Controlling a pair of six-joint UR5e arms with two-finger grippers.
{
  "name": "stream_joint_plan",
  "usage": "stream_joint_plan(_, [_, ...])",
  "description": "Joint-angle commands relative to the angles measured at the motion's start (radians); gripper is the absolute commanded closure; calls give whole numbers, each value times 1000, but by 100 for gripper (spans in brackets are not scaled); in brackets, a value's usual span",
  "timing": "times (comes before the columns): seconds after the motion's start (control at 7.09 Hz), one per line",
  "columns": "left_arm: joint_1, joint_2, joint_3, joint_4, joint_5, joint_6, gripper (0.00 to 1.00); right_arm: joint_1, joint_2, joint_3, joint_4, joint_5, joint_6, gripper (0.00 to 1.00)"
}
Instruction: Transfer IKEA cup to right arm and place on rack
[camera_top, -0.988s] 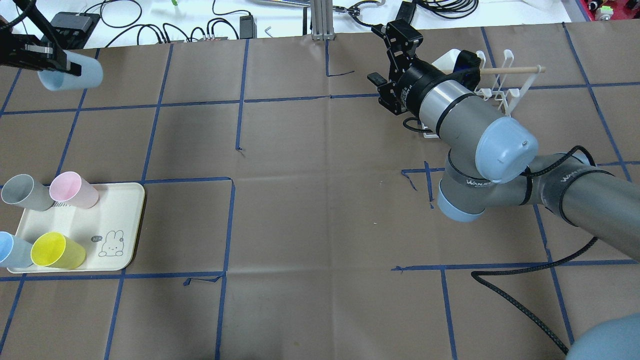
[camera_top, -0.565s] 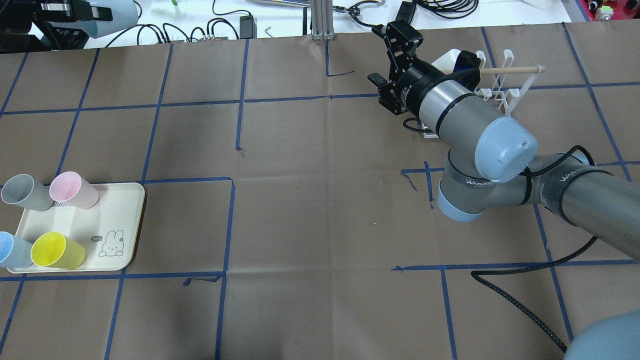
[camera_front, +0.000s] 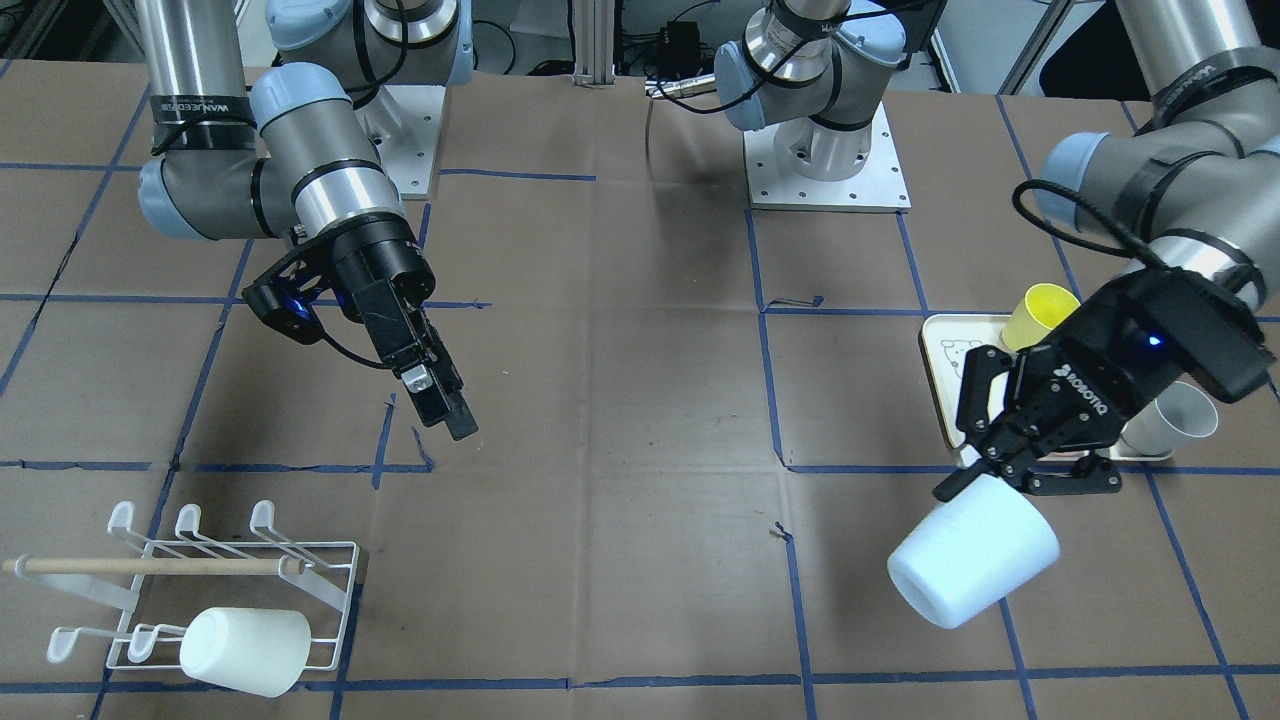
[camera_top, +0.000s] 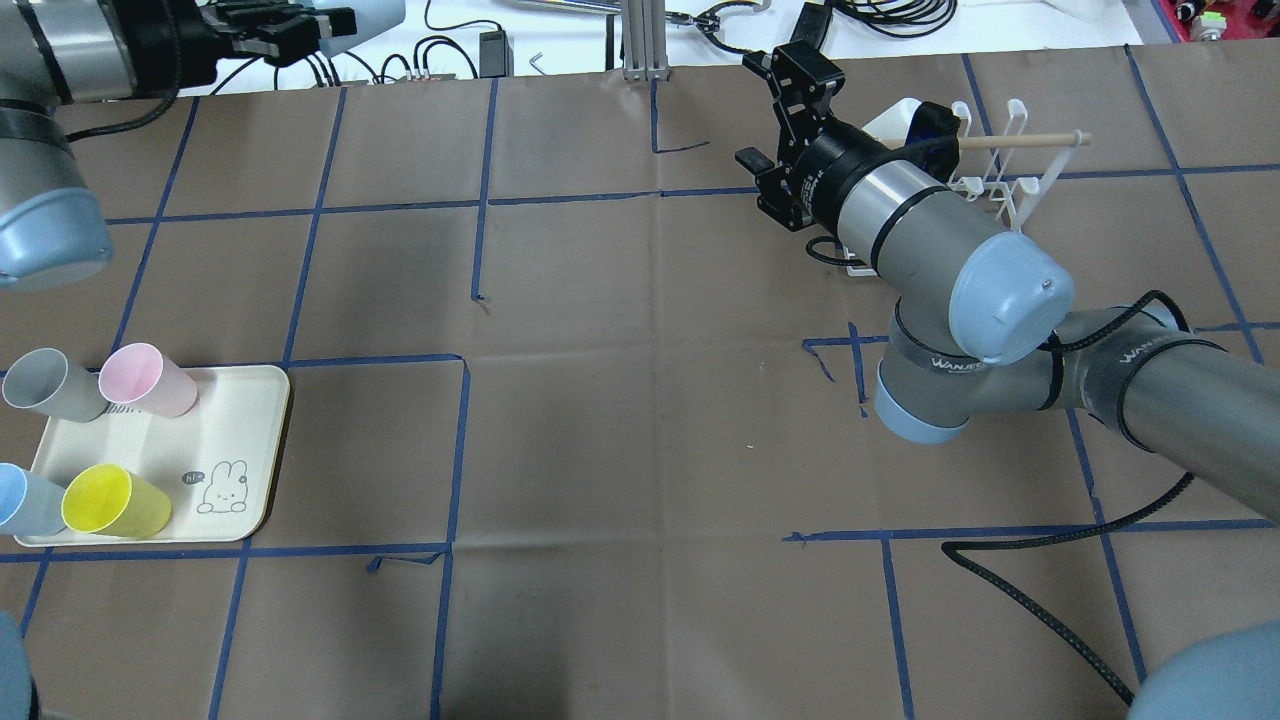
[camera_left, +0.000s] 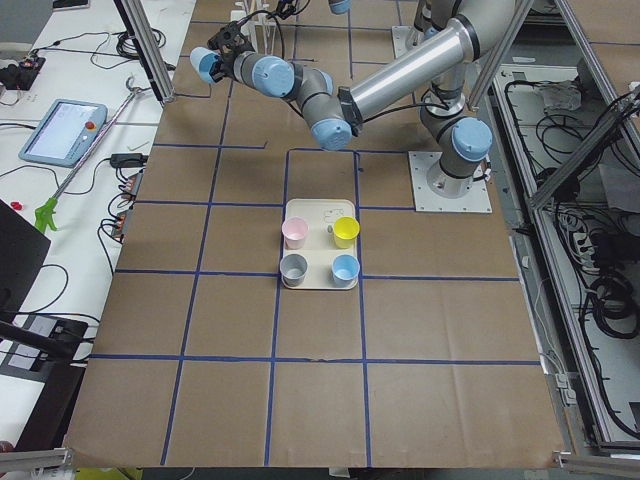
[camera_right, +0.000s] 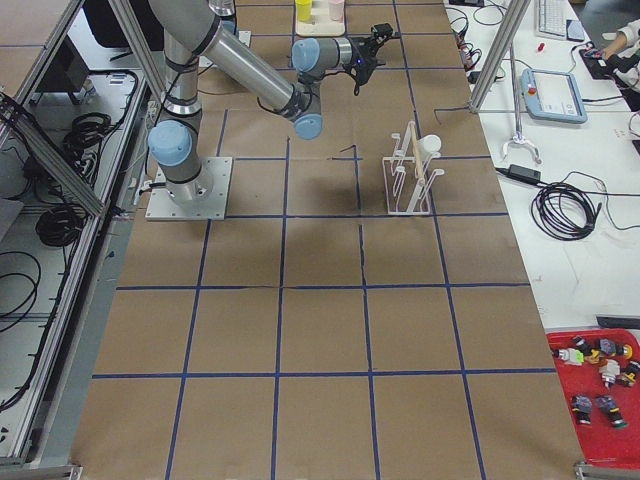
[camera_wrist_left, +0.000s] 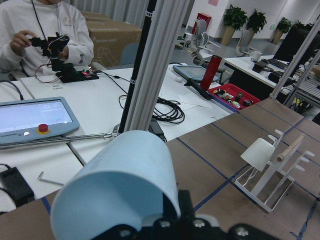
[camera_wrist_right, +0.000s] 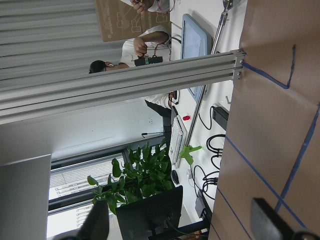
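My left gripper (camera_front: 985, 480) is shut on the rim of a pale blue IKEA cup (camera_front: 975, 565). It holds the cup on its side in the air at the table's far edge, and in the overhead view this cup (camera_top: 365, 15) shows at the top left. The left wrist view shows the cup (camera_wrist_left: 120, 185) at its lower left. The right arm's gripper (camera_top: 765, 110) hangs open and empty over the table, just left of the rack (camera_top: 1000, 170). The white wire rack (camera_front: 200, 590) carries a white cup (camera_front: 245, 650) under its wooden rod.
A cream tray (camera_top: 240, 420) at the near left holds grey, pink, blue and yellow cups. Cables and a metal post (camera_top: 640, 40) lie along the far edge. A person (camera_wrist_left: 45, 40) sits at the white desk beyond the table.
My left gripper has carried the pale blue cup up and to the right along the far edge, and its arm now shows at the overhead view's left. The right arm has stayed put.
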Motion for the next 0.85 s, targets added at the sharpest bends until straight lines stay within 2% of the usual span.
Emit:
stream_joint_plan(0.0, [-55, -66, -99, 279, -66, -28, 97, 2, 2, -6, 44, 0, -7, 0])
stream_joint_plan(0.14, [-73, -76, -132, 350, -69, -42, 96, 2, 2, -7, 55, 15, -10, 0])
stream_joint_plan(0.28, [-110, -77, -150, 375, -66, -63, 96, 5, 8, -12, 56, 72, -41, 0])
stream_joint_plan(0.71, [-231, -102, -155, 560, -2, -253, 95, 6, 34, -20, 81, 78, -70, 0])
